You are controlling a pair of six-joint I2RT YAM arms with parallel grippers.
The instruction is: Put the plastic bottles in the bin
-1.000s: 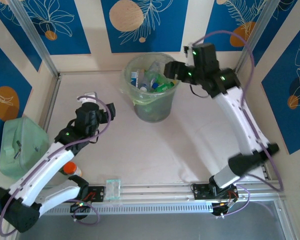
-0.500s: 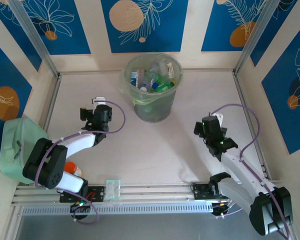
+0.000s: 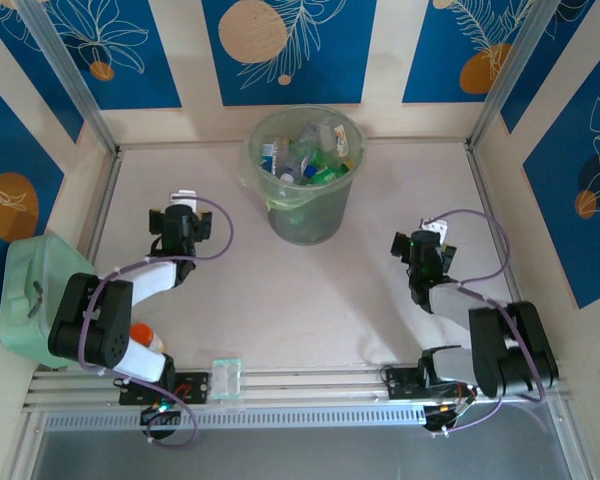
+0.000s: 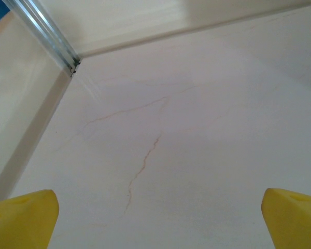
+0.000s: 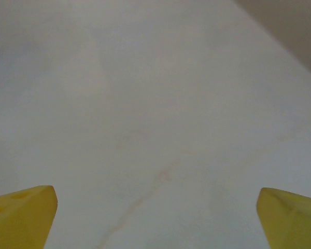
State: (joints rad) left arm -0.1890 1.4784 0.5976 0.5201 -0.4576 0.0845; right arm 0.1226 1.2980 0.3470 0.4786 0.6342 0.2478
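The bin [image 3: 315, 222], a round translucent grey-green bucket, stands at the back middle of the table. Several plastic bottles [image 3: 306, 156], clear and green, lie piled inside it. My left gripper [image 3: 181, 214] rests low over the table, left of the bin and well apart from it. In the left wrist view this gripper [image 4: 158, 223] is open, its yellow fingertips [image 4: 22, 217] far apart over bare tabletop. My right gripper [image 3: 423, 243] sits low at the right, in front of the bin. Seen from the right wrist, that gripper [image 5: 155, 218] is open, with nothing between its fingertips [image 5: 20, 213].
A mint-green boxy container [image 3: 32, 292] lies at the left edge, with an orange-capped bottle [image 3: 140, 336] beside the left arm's base. A small clear object [image 3: 225, 378] sits on the front rail. An aluminium post [image 4: 44, 33] marks the back left corner.
My right arm has pulled back from the bin's rim and folded down to the table's right side. The left arm has folded back toward the left.
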